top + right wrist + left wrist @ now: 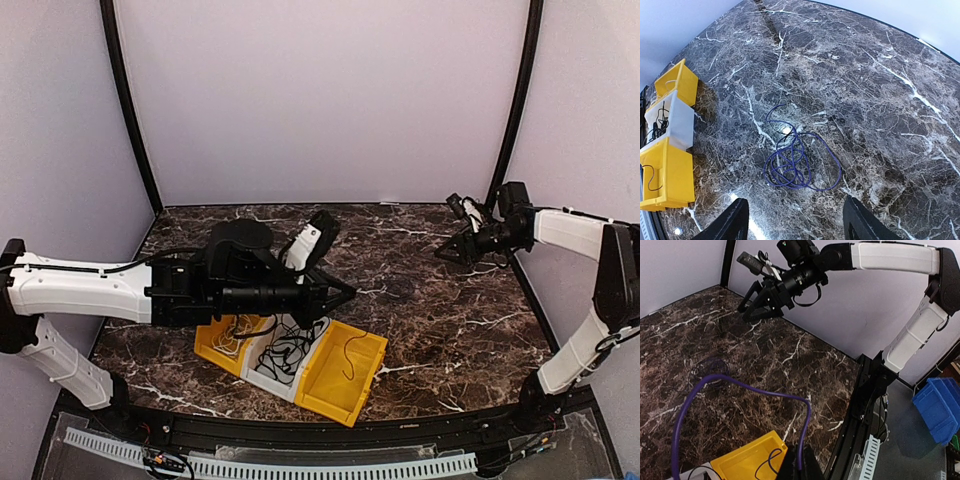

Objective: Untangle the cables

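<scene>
My left end effector (801, 465) is pinched together on a thin purple cable (755, 388) and held just above a row of three open plastic bins, yellow, white and yellow (330, 395). The bins stand on the dark brown marble-patterned counter (450, 330). From the clamp the cable arches up and falls away in one long loop; I judge this lifts it free of the others. Thin black cables (290, 350) lie curled inside the bins, most in the white middle one, with a single strand in the right-hand yellow bin. Beyond the bins, toward the far right, a loose coil of purple cable (795, 162) rests flat on bare counter, well apart from them. My right end effector (796, 210) hangs to the right of that coil, fingers wide apart and empty. I cannot tell whether the coil and the held cable are one piece. No brand, label or writing is readable anywhere.
</scene>
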Tool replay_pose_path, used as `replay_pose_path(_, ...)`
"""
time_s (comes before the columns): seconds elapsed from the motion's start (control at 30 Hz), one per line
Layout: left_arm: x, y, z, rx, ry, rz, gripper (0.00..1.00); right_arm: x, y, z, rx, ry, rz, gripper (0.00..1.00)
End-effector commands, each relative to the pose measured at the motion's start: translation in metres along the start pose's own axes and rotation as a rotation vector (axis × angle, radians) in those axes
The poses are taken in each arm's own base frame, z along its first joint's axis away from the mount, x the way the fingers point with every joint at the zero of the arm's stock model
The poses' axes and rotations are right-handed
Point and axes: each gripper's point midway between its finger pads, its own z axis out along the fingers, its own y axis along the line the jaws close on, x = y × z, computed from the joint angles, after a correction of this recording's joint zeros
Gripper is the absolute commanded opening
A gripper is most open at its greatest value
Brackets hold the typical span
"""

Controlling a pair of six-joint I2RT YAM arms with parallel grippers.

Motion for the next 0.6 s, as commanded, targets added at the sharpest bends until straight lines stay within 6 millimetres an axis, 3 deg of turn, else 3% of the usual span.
replay_pose_path(0.0,0.043,-0.006,-0.001,0.022,0.151,-0.010,0.00,-0.002,-0.002,-0.002,0.008,-0.021,-0.032,0.66)
replay_pose_path(0.27,0.117,0.010,0.015,-0.025,0.331,0.030,0.00,0.003,-0.001,0.002,-0.014,-0.022,-0.026,0.67)
replay_pose_path(0.57,0.183,0.025,0.034,-0.069,0.551,0.007,0.00,0.005,-0.001,0.003,-0.020,-0.024,-0.023,0.66)
